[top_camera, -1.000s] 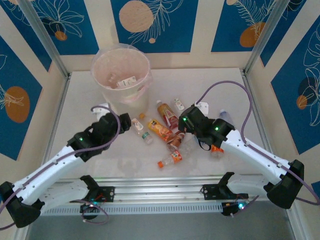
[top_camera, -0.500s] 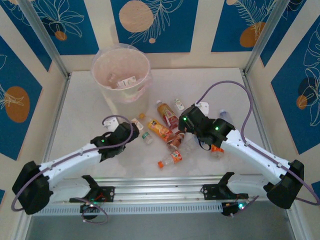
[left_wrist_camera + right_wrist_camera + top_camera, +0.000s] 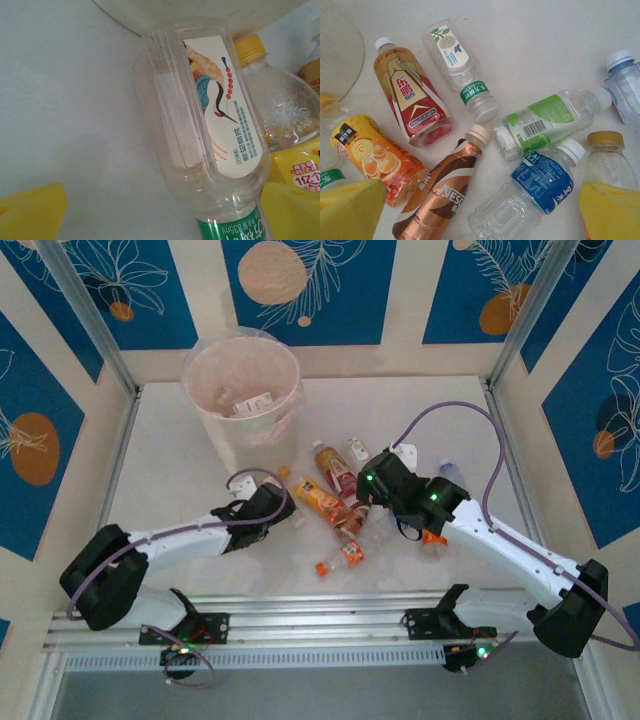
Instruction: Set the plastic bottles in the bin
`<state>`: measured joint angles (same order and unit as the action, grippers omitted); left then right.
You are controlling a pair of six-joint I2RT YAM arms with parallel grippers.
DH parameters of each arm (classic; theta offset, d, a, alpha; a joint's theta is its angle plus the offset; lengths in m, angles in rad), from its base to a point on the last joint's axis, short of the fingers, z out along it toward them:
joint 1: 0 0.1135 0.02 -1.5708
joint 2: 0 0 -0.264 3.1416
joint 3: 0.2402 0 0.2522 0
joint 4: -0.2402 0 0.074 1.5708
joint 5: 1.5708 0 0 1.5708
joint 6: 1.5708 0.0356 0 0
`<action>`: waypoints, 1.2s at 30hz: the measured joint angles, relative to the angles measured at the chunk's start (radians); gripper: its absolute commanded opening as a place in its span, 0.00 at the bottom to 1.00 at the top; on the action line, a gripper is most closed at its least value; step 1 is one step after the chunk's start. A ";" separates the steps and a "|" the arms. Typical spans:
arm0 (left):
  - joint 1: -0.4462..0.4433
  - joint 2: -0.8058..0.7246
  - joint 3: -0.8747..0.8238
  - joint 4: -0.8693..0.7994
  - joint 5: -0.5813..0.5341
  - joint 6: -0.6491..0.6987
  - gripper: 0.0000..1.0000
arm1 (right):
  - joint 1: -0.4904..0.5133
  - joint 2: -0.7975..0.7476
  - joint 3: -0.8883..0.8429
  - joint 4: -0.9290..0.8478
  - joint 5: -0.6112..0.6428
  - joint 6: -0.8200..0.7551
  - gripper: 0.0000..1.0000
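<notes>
At the far left of the table the bin [image 3: 238,432] is seen standing upright, a white-labelled bottle [image 3: 252,403] lying inside it. Just in front, the left gripper [image 3: 284,502] is held low, its yellow fingers [image 3: 30,212] spread wide to either side of a clear crane-label bottle [image 3: 210,130] that is lying on the table, unclamped. Further right, the plastic bottles [image 3: 335,505] are scattered in a loose heap at mid-table. Over them the right gripper [image 3: 360,508] is poised, jaws parted wide and nothing gripped; a brown Nescafé bottle [image 3: 442,192] and a blue-label bottle [image 3: 535,190] are framed between its fingers.
</notes>
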<state>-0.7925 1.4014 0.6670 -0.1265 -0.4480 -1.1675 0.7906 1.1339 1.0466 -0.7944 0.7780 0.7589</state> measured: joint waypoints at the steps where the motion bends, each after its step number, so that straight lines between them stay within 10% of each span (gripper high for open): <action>1: 0.000 0.013 0.001 0.013 0.002 0.004 1.00 | 0.000 0.001 0.000 0.002 0.000 0.000 0.99; 22: 0.000 0.139 0.071 0.040 0.006 0.015 0.99 | 0.000 0.029 0.000 0.023 -0.026 0.000 0.99; 30: 0.000 0.137 0.077 -0.069 -0.044 -0.040 0.84 | 0.000 0.029 0.000 0.023 -0.027 0.000 0.99; 36: 0.000 0.125 0.077 -0.137 -0.080 -0.067 0.96 | 0.000 0.031 0.000 0.024 -0.027 0.000 0.99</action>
<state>-0.7925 1.5261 0.7441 -0.2630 -0.5278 -1.2343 0.7902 1.1645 1.0466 -0.7708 0.7509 0.7589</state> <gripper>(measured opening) 0.890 0.992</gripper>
